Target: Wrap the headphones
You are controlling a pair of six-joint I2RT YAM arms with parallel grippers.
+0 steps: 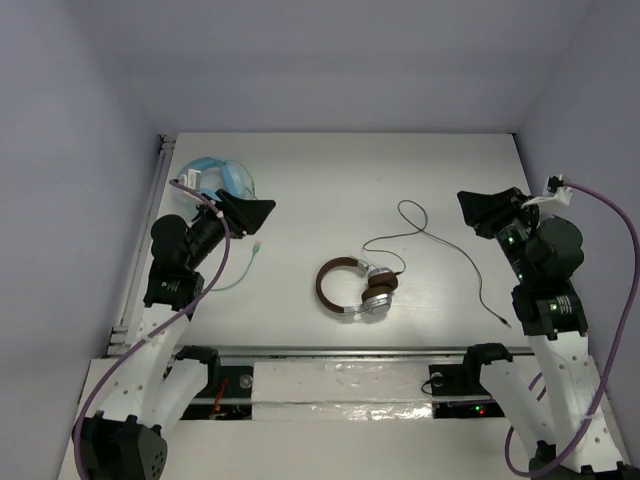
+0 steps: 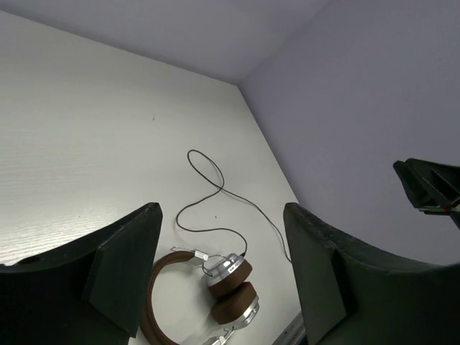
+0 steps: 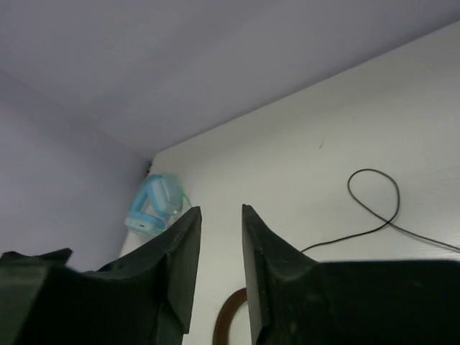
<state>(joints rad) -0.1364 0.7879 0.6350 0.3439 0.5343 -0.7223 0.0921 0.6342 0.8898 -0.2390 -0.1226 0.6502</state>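
The headphones lie flat at mid-table, with a brown headband, brown pads and silver cups. Their thin black cable loops toward the back and trails right to its plug near the right arm. My left gripper hovers to their left, open and empty. Its wrist view shows the headphones and cable lying below and between the wide-apart fingers. My right gripper hovers at the right, open with a narrower gap and holding nothing. Its wrist view catches the headband's arc and a cable loop.
Light blue headphones sit at the back left corner just behind the left gripper, their green cable trailing forward. They also show in the right wrist view. Walls close in the table on three sides. A metal rail runs along the near edge.
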